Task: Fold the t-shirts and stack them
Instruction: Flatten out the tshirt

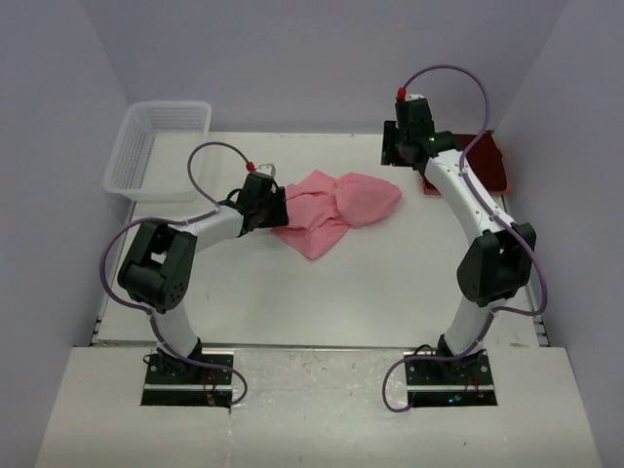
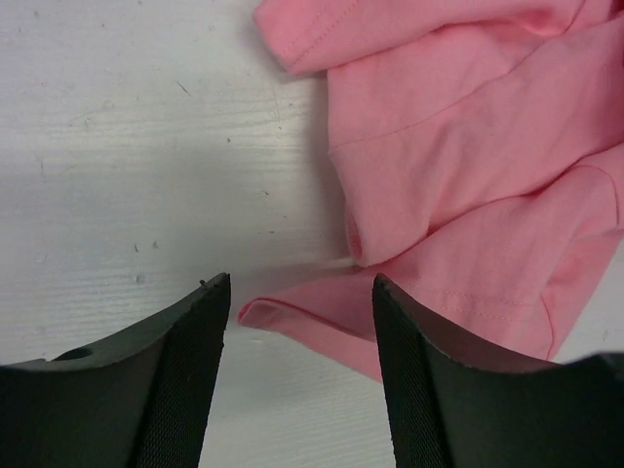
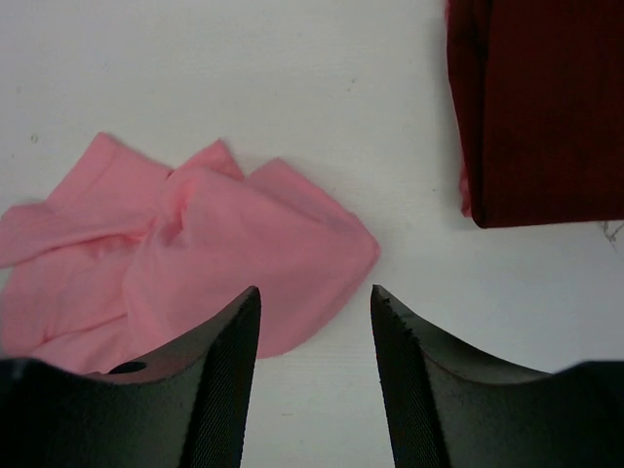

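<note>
The left gripper has its jaws spread. A hem corner of a pink t-shirt lies on the table between their tips, unpinched, and the rest of it lies rumpled ahead and to the right. The right gripper has spread jaws too, holding nothing, with pink cloth ahead-left of them and the maroon t-shirt ahead-right, flat and straight-edged. The white lattice basket stands well apart from both.

Two pink t-shirts, one maroon t-shirt, one white basket, one table, two robot arms.
</note>
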`<state>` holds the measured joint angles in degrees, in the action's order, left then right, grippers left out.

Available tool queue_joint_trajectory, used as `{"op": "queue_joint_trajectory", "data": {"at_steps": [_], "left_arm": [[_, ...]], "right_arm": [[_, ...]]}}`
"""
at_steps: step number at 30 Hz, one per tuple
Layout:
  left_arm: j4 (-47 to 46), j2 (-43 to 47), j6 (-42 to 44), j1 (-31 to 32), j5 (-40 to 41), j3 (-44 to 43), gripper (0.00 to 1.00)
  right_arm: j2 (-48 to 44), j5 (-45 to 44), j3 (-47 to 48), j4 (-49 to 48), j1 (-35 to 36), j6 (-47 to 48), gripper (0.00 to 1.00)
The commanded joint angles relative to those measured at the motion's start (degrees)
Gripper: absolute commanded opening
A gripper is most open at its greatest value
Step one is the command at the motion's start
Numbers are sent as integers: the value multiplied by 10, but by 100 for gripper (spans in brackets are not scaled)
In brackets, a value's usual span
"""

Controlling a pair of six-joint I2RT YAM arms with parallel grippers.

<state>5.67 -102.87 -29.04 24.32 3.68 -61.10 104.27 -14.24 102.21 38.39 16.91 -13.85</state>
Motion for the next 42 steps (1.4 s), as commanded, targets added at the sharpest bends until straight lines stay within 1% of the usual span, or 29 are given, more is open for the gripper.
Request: {"op": "queue_joint_trajectory", "data": {"at_steps": [1,2,3,5,6,8,9,12,14,17,18,20,24,27,36,39,40,42], "left_arm": [[5,32,17,-4,10,-2,62],[-1,30,17,-4,7,-2,62],[-1,24,17,-4,0,-5,63],[-6,15,19,-4,-10,-16,63],[-8,5,21,-4,-21,-18,63],[-11,-12,21,-4,-26,-30,64],[-11,-18,22,-4,-31,-33,64],[-16,-30,28,-4,-33,-37,64],[-30,-32,28,-4,-51,-32,65],[-46,-30,21,-4,-80,-21,69],[-59,-28,18,-4,-106,-17,70],[-84,-29,10,-3,-125,-10,72],[-99,-38,-3,-3,-162,-7,73],[-110,-40,-13,-3,-184,-3,71],[-134,-53,-19,-3,-216,5,66],[-143,-66,-23,-3,-227,7,60],[-149,-68,-24,-3,-231,9,54],[-154,-73,-26,-2,-235,12,48]], "right_arm": [[-38,72,-41,-7,9,4,50],[-45,107,-53,-24,12,2,51],[-48,163,-61,-28,21,2,50],[-32,213,-58,-18,28,4,50],[-22,219,-53,-10,38,2,50],[-7,201,-56,-5,50,-4,50],[-8,196,-74,-9,56,-6,50],[-29,206,-111,-49,59,-16,50],[-36,224,-132,-63,59,-22,50],[-24,236,-132,-58,62,-29,50],[-21,235,-132,-58,63,-31,50],[-7,221,-125,-49,63,-37,50],[51,181,-92,-24,63,-43,50],[87,179,-67,-2,62,-48,51],[114,184,-58,5,76,-54,54],[130,181,-46,13,82,-55,55],[134,181,-45,16,83,-57,54],[143,181,-47,14,84,-59,54]]}}
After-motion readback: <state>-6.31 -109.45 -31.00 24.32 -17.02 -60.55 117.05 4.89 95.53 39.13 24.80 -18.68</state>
